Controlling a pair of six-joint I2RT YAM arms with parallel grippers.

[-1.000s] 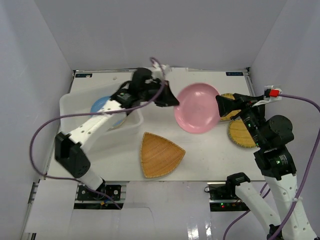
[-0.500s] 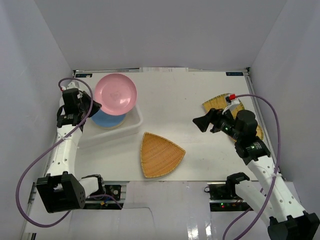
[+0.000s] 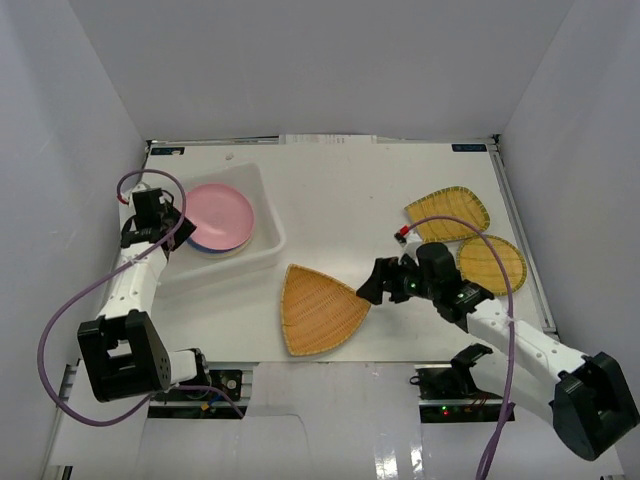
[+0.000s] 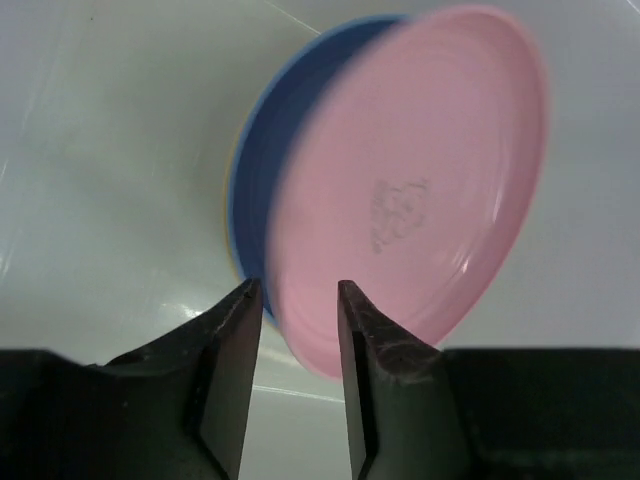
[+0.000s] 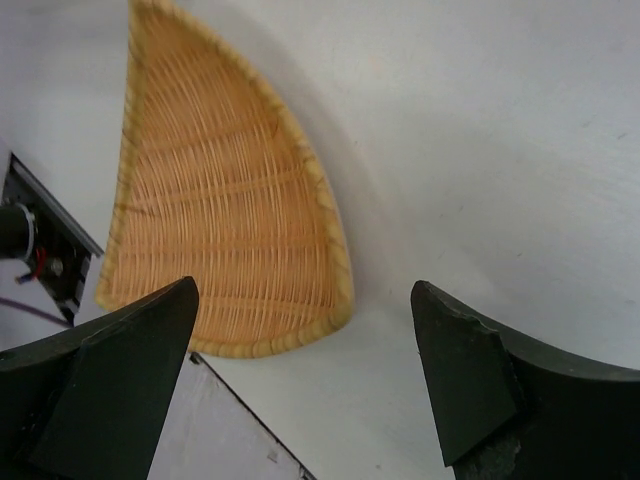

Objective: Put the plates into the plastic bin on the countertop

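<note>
The pink plate (image 3: 222, 214) lies on the blue plate (image 3: 203, 244) inside the plastic bin (image 3: 262, 252) at the left of the countertop (image 3: 350, 190). My left gripper (image 3: 170, 226) is at the pink plate's left rim. In the left wrist view the pink plate (image 4: 420, 200) leans on the blue plate (image 4: 255, 180), and my left gripper (image 4: 296, 300) has its jaws slightly parted, not pinching the rim. My right gripper (image 3: 372, 287) stands wide open by the right corner of a wicker dish (image 3: 318, 310). The right wrist view shows that wicker dish (image 5: 220, 200) under my right gripper (image 5: 303, 300).
Two more wicker dishes, one fan-shaped (image 3: 447, 212) and one rounder (image 3: 491, 264), lie at the right of the countertop. White walls enclose the surface. The table's front edge (image 5: 240, 390) runs just past the near wicker dish.
My left arm carried the pink plate from the middle into the bin, set it on the blue plate, and parted its jaws. My right arm swung forward and left to the front wicker dish.
</note>
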